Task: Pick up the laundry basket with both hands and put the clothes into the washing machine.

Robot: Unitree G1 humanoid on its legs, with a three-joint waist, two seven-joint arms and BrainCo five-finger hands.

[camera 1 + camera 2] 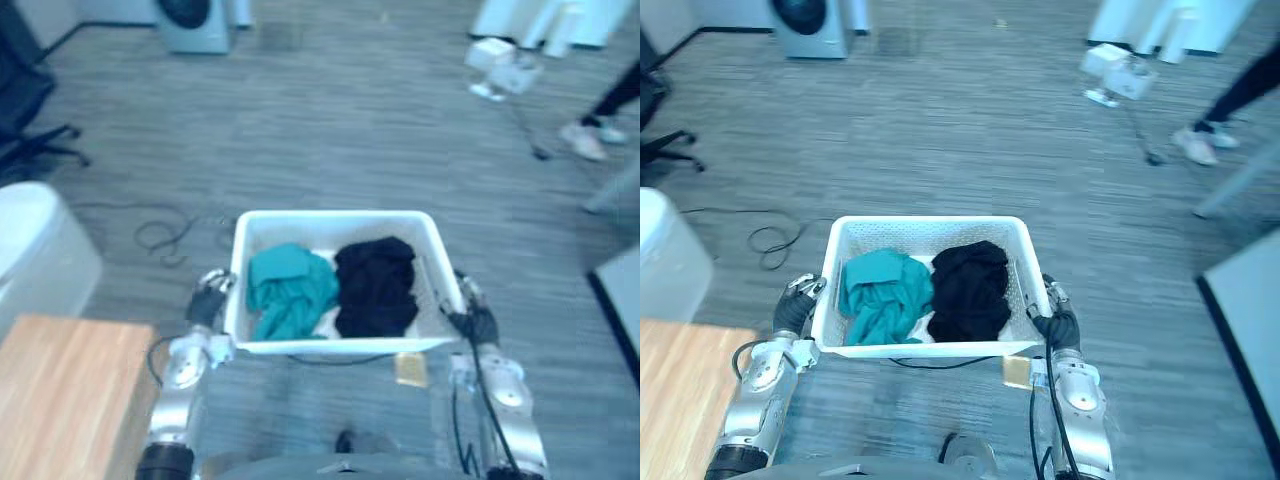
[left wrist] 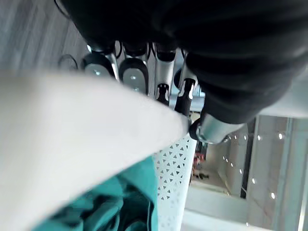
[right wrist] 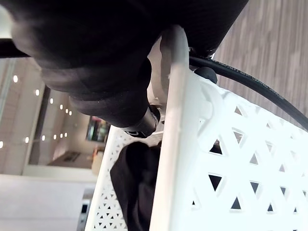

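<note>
A white laundry basket (image 1: pixel 340 216) hangs in front of me above the grey floor, held from both sides. Inside lie a teal garment (image 1: pixel 290 290) on the left and a black garment (image 1: pixel 375 285) on the right. My left hand (image 1: pixel 208 300) grips the left rim; in the left wrist view its fingers (image 2: pixel 134 77) curl round the rim (image 2: pixel 72 120) above the teal cloth (image 2: pixel 110 207). My right hand (image 1: pixel 478 322) clasps the right rim (image 3: pixel 171 120), with the black garment (image 3: pixel 137 178) just past it. The washing machine (image 1: pixel 195 22) stands far off at the back left.
A wooden table (image 1: pixel 70 390) sits at my lower left, with a white rounded bin (image 1: pixel 35 250) behind it and a black office chair (image 1: pixel 25 100) farther back. A person's legs (image 1: pixel 600 120) and a white device (image 1: pixel 505 65) are at the back right. A dark-edged panel (image 1: pixel 620 300) lies at the right.
</note>
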